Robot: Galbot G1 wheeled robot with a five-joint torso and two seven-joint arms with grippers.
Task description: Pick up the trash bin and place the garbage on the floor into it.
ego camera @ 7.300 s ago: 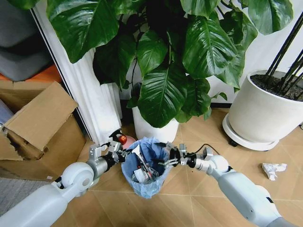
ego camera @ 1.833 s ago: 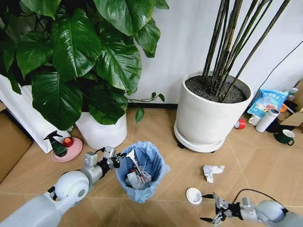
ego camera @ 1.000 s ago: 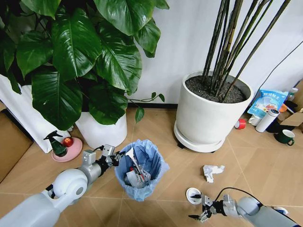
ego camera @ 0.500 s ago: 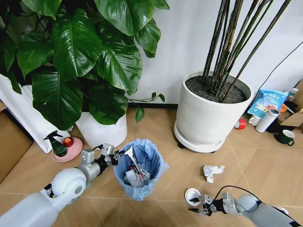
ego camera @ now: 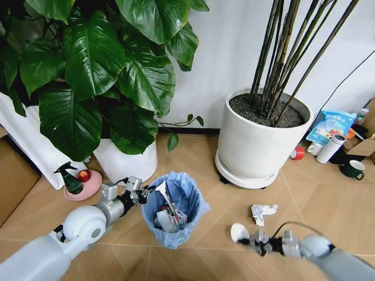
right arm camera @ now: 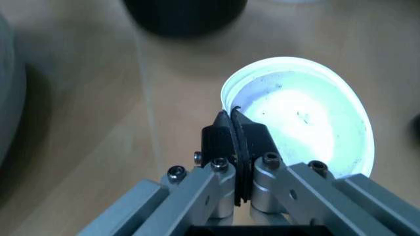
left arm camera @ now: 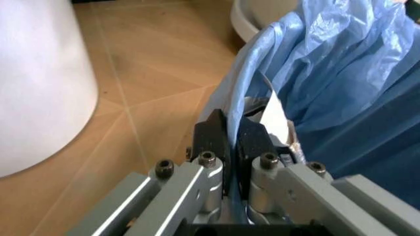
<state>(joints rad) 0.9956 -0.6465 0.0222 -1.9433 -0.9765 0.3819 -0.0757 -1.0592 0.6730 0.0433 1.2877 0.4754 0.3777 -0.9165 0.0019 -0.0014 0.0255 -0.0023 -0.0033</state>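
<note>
Trash bin: upright, mouth upward, held just above the floor before the white plant pot. Left gripper: jaws clamped on its blue-lined rim. Right gripper: jaws closed on the white disc edge, right of the bin. Crumpled paper: nearby, open floor around.

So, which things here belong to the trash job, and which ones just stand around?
For the job:
- round dark trash bin with light-blue plastic bag, rim pinched by left gripper
- small white disc, clamped in right gripper
- crumpled white paper scrap on floor

Just lying about:
- green spray bottle on pink dish
- large white plant pot
- dark green mug
</note>
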